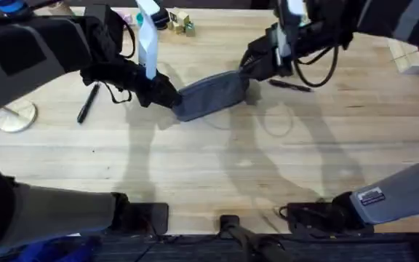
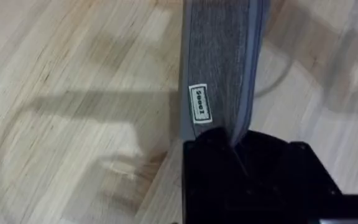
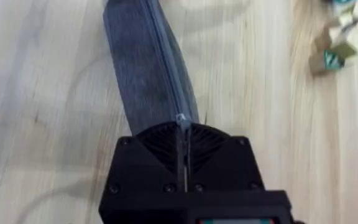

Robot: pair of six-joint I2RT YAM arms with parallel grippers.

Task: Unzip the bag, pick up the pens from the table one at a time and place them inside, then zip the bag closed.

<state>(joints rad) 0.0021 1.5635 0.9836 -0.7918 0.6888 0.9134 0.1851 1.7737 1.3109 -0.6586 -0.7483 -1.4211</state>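
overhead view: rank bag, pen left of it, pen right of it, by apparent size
1. The bag, clearly largest.
2-3. The left pen and the right pen look about equal in length; not ranking them.

A small white label (image 2: 199,104) is showing on the grey side of the bag (image 2: 219,68), its dark printed letters running sideways and too blurred to make out; nothing else is bearing legible text.
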